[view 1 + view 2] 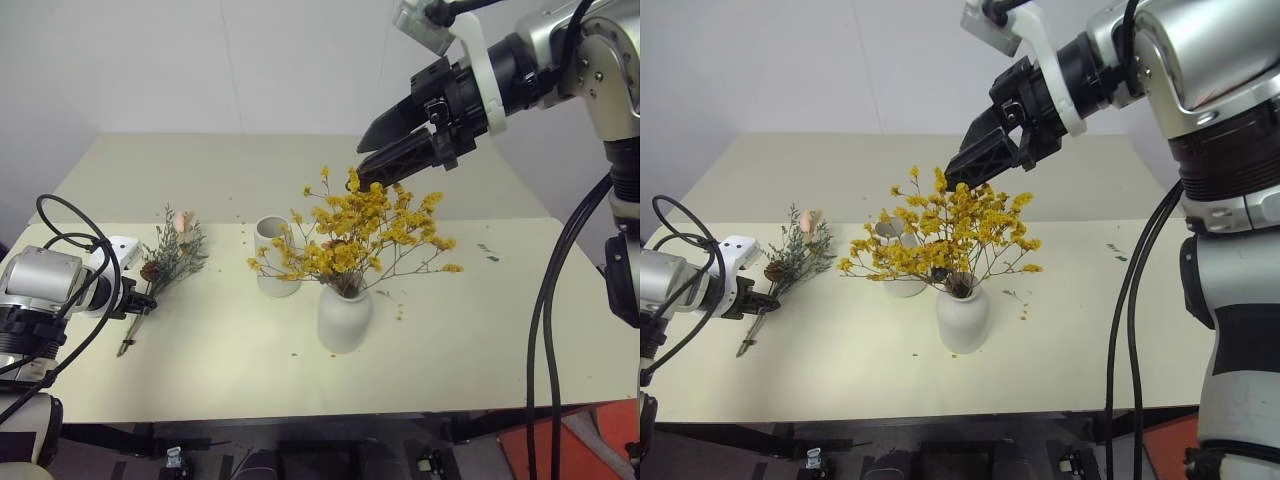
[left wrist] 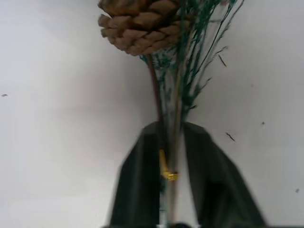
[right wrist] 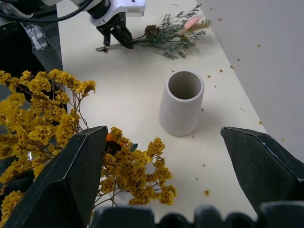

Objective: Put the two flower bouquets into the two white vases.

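Note:
The yellow-orange bouquet (image 1: 355,235) stands upright in the squat white vase (image 1: 344,320) near the table's middle. Just left of it and slightly farther back, the taller white vase (image 1: 275,258) is empty, its mouth showing open in the right wrist view (image 3: 184,85). The grey-green leafy bunch (image 1: 176,250), with a pink bloom and a pine cone (image 2: 137,21), lies on the table at the left. My left gripper (image 1: 138,300) is shut on its stems (image 2: 168,142). My right gripper (image 1: 360,163) hangs open just above the yellow blooms, holding nothing.
The cream table (image 1: 480,340) carries scattered petal crumbs around the vases and at the right. A white wall stands behind the table's far edge. Black cables (image 1: 555,300) hang along my right arm.

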